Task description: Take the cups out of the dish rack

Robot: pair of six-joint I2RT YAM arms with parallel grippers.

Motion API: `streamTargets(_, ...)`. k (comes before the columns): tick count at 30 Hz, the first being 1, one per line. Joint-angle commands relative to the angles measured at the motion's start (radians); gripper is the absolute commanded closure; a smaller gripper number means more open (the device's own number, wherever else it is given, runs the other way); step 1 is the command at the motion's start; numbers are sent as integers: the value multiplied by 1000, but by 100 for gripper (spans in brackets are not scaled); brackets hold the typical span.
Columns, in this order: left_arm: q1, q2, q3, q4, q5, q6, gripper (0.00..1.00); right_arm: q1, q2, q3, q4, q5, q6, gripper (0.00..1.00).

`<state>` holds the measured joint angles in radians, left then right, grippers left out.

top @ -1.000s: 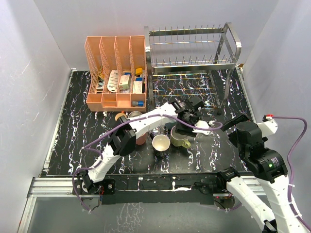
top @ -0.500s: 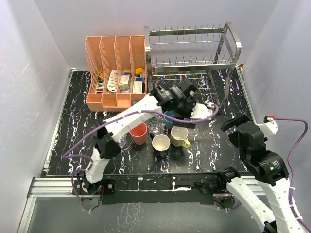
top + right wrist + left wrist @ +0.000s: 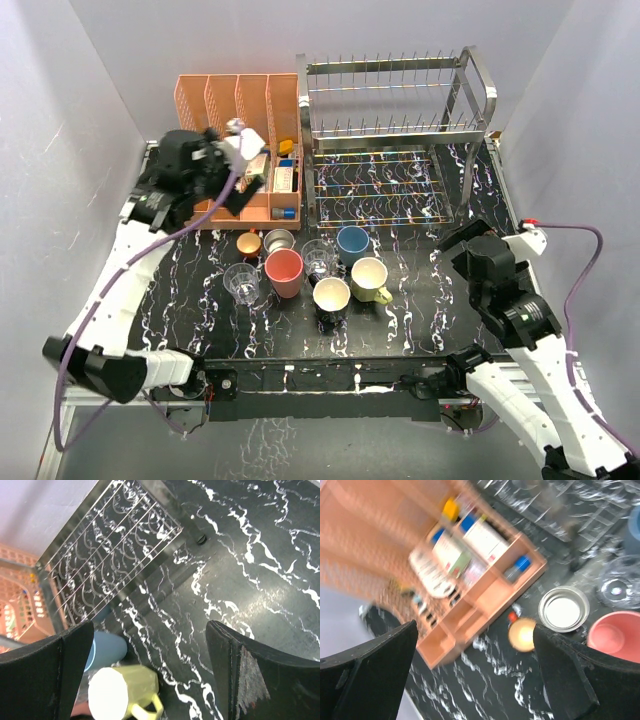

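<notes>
Eight cups stand grouped on the black marbled table before the dish rack [image 3: 395, 130], whose wire tiers are bare. They are a small orange cup [image 3: 248, 243], a steel cup [image 3: 279, 241], two clear glasses [image 3: 241, 283] [image 3: 319, 257], a pink tumbler [image 3: 284, 272], a blue tumbler [image 3: 352, 243], a black mug [image 3: 331, 297] and a yellow mug [image 3: 371, 280]. My left gripper [image 3: 240, 170] hangs open and empty over the peach organizer [image 3: 240, 150]. My right gripper [image 3: 452, 240] is open and empty, right of the yellow mug [image 3: 125, 690] and blue tumbler [image 3: 105, 650].
The peach organizer [image 3: 470, 580] with small bottles and boxes stands left of the rack. The left wrist view is blurred; it shows the orange cup [image 3: 522, 633], steel cup [image 3: 563, 609] and pink tumbler [image 3: 615, 635]. White walls close in the table on both sides.
My left arm has swung from over the cups in front of the rack far to the left, above the organizer, with its jaws opening. The right arm has shifted slightly left.
</notes>
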<state>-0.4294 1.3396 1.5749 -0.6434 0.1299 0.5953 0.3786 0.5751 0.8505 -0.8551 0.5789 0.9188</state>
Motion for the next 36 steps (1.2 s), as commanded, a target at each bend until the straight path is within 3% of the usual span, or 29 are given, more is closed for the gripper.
streamTargets(1,236,-101,-192,114,20,-213,3,5,42,-66,279,173,-121,2)
streamTargets(7,504,-153,-450,312,68,-433,3,3,67,-229,701,308,-406,2)
streamTargets(10,523,-151,-545,370,46,-481,3,5,105,-285,794,376,-438,2)
streamTargets(15,523,-191,-727,486,84,-513,3,5,205,-379,954,324,-613,2)
streamTargets(18,524,-188,-776,508,96,-513,3,3,236,-428,994,343,-615,2)
streamTargets(22,530,-169,-847,615,-13,-634,3,-1,155,-585,1176,383,-598,2)
streamTargets(24,532,-182,-902,690,-23,-686,3,-12,152,-608,1189,353,-608,2)
streamTargets(32,532,-191,-1041,880,-60,-745,3,-19,345,-619,1222,533,-475,2)
streamTargets(36,533,-164,-1111,1009,-103,-766,3,-21,375,-647,1225,507,-440,2)
